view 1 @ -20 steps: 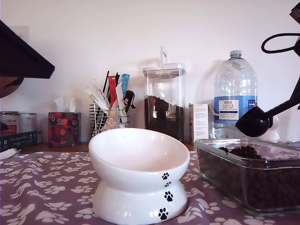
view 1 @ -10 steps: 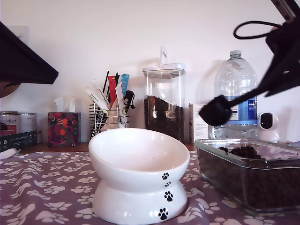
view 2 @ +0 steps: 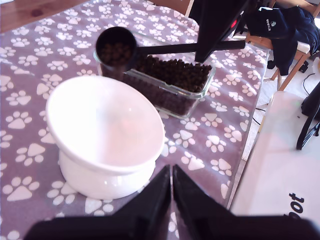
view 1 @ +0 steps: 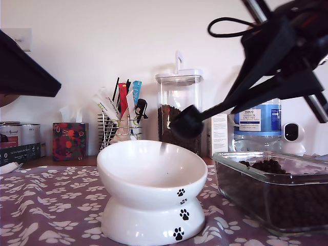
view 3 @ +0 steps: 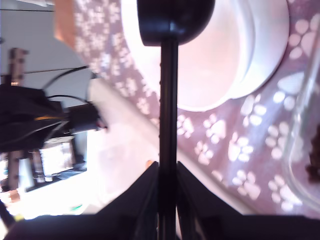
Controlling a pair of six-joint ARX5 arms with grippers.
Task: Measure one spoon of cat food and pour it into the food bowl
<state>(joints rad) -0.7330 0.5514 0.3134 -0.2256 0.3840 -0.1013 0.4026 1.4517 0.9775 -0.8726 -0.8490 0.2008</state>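
Note:
The black spoon (view 1: pixel 187 123) hangs level just above the white food bowl (view 1: pixel 151 189), over the rim nearest the glass dish. Brown cat food (view 2: pixel 115 51) fills its scoop. My second gripper (view 1: pixel 234 104) is shut on the spoon's straight handle (view 3: pixel 167 125), reaching in from the exterior view's upper right. The scoop (view 3: pixel 175 20) sits over the food bowl (view 3: pixel 210 60), whose inside looks bare white (view 2: pixel 105 125). My first gripper (view 2: pixel 171 180) is shut with nothing in it, hovering short of the bowl on the side away from the dish.
A clear glass dish (view 1: pixel 271 197) of kibble stands at the exterior view's right beside the bowl. Behind are a clear canister (view 1: pixel 179 110), a water bottle (view 1: pixel 256 120), a wire rack (view 1: pixel 120 125), a tissue box (view 1: pixel 69 141) and a small white camera (view 1: pixel 292 136). A black arm part (view 1: pixel 25 72) overhangs the exterior view's left.
The second arm has carried the filled spoon from above the glass dish toward the exterior view's left, to over the bowl's rim. The bowl and dish have not moved.

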